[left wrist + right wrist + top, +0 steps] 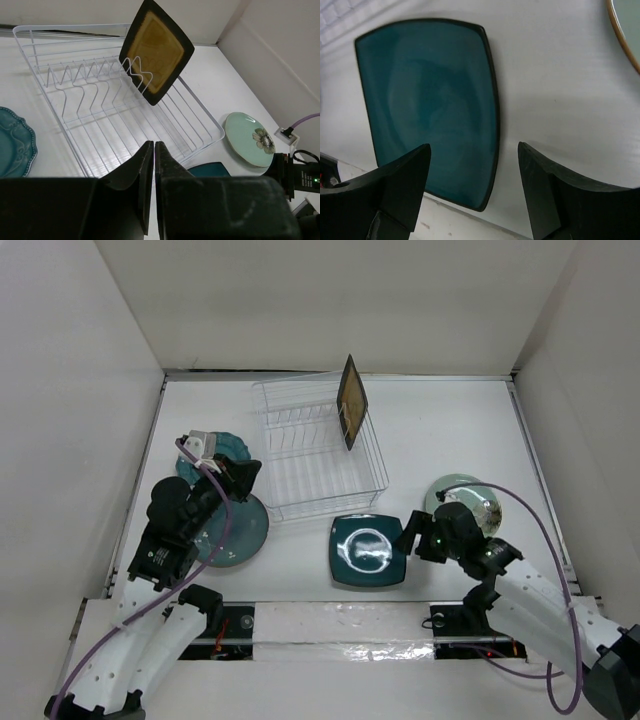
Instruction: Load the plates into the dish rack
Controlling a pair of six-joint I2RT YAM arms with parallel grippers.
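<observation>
We see the dish rack (300, 492), clear, with thin ribbed slots and a rectangular rim, at the far middle of the white tabletop (450, 430). One plate is in it: the square black plate (156, 50), with a glossy dark rim around a mottled amber centre, stands on edge, tilted, in the slots at the rack's right end. The other four lie flat on the tabletop. The square dark teal plate (430, 100), glazed with rounded corners, lies just in front of the rack. The right pincer (472, 175) is spread wide over its right edge, holding nothing; we cannot tell if the fingers touch it. The round pale green plate (250, 137) with a floral mark lies right of the rack, partly under the right arm. The left pincer (154, 165) is pinched to a hairline gap, empty, beside the rack's left wall. The round grey-teal plate (245, 532) lies beneath the left arm. The small scalloped teal plate (232, 447), with an embossed rim, lies just beyond it, left of the rack.
</observation>
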